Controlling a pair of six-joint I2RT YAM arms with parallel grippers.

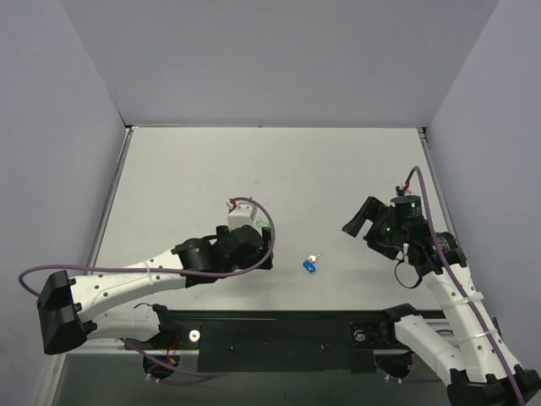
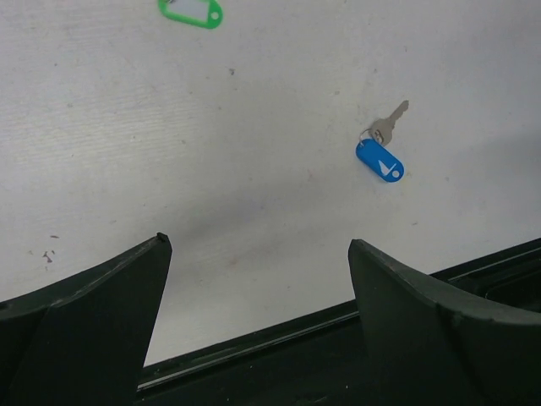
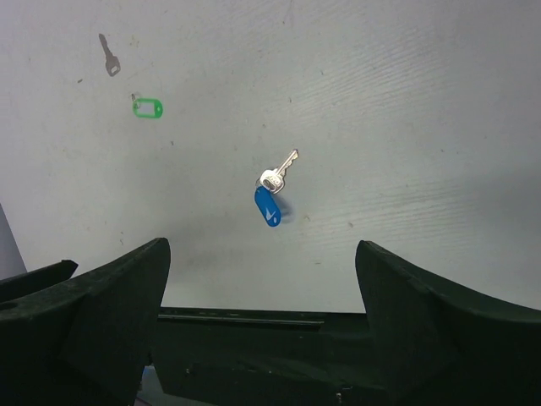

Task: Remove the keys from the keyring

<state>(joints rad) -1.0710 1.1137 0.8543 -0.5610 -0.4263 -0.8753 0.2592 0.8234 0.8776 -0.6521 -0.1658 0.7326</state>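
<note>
The blue keyring (image 3: 268, 207) lies flat on the white table with one silver key (image 3: 279, 172) still attached at its end. It also shows in the left wrist view (image 2: 379, 160) with the key (image 2: 389, 123), and in the top view (image 1: 308, 266). A second silver key (image 3: 108, 56) lies loose, far from the keyring. My left gripper (image 2: 257, 241) is open and empty, left of the keyring (image 1: 264, 252). My right gripper (image 3: 261, 243) is open and empty, raised to the right of the keyring (image 1: 355, 222).
A small green loop (image 3: 147, 107) lies near the loose key and also shows in the left wrist view (image 2: 191, 12). The black mounting rail (image 1: 279, 334) runs along the table's near edge, just in front of the keyring. Grey walls enclose the table.
</note>
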